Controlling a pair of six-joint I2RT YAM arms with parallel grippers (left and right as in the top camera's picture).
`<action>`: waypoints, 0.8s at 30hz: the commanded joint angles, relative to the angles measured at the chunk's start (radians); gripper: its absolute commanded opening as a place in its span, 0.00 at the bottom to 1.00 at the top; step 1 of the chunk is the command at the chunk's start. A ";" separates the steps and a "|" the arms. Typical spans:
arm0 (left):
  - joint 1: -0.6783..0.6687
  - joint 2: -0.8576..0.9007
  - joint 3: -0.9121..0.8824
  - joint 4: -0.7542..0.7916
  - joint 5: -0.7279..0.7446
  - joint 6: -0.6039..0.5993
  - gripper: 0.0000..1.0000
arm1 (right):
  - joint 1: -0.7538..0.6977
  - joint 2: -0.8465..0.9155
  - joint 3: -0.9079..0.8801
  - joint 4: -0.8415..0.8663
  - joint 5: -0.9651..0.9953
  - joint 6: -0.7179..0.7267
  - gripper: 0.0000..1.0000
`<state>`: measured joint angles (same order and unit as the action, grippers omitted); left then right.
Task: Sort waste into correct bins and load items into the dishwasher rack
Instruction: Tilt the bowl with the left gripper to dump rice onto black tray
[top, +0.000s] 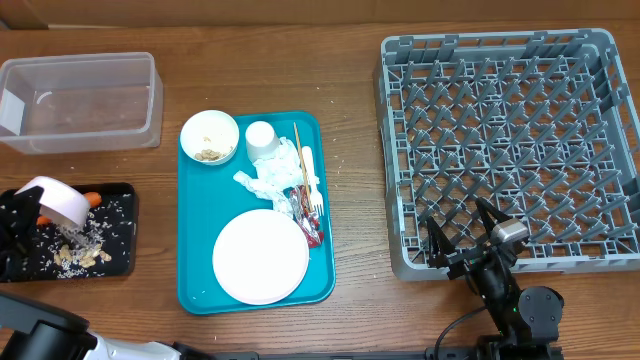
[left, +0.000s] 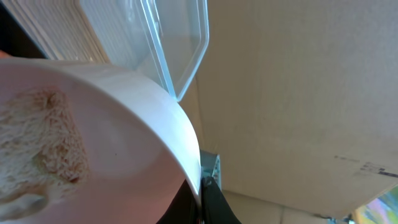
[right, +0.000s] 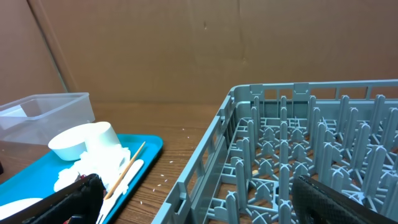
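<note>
**Left claw clamped on tilted bowl over black tray; right claw apart at rack**

Overhead:
- left claw (top: 30, 215) sat at the far left edge, shut on a pinkish-white bowl (top: 55, 200). The bowl was tipped on its side above the black tray (top: 125, 262).
- beige food scraps (top: 85, 250) lay scattered in the black tray, with an orange carrot piece (top: 93, 199) just beside the bowl.
- clear tub (top: 80, 100) stood behind the black tray, apart from it.
- teal tray (top: 195, 220) carried a white bowl (top: 209, 137) with scraps in it, a white cup (top: 261, 138) beside that, and crumpled napkins (top: 268, 175). It also held a wooden stick (top: 298, 150), a white fork (top: 310, 180), a red wrapper (top: 305, 215) and a white plate (top: 260, 256) at the near end.
- right claw (top: 462, 228) had its jaws wide apart, holding nothing, over the near-left corner of the grey dishwasher rack (top: 510, 60).

Left wrist:
- the held bowl (left: 124, 124) filled most of the view, with scraps (left: 43, 143) stuck inside. Two dark fingers (left: 208, 202) pinched its rim.
- a corner of the tub (left: 180, 43) showed above it, against a cardboard wall (left: 298, 93).

Right wrist:
- right claw (right: 196, 186) was spread, one finger at each lower corner, nothing between them.
- the rack (right: 292, 143) was dead ahead, with no dishes in the part shown.
- the teal tray (right: 152, 146) lay to the left with the bowl (right: 71, 140), cup (right: 106, 140), stick (right: 127, 163), fork (right: 124, 177) and napkins (right: 74, 174). The tub (right: 43, 109) stood behind it.
</note>
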<state>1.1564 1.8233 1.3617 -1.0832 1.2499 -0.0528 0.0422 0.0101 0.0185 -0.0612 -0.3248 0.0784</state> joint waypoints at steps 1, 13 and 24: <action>0.002 -0.011 -0.012 0.014 0.023 -0.014 0.04 | 0.007 -0.007 -0.010 0.006 0.010 0.003 1.00; 0.000 0.058 -0.019 0.015 0.059 -0.043 0.04 | 0.007 -0.007 -0.010 0.006 0.010 0.003 1.00; 0.000 0.151 -0.019 0.018 0.078 0.011 0.04 | 0.007 -0.007 -0.010 0.006 0.010 0.003 1.00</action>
<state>1.1564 1.9606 1.3468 -1.0626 1.2907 -0.0788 0.0422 0.0101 0.0185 -0.0608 -0.3244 0.0784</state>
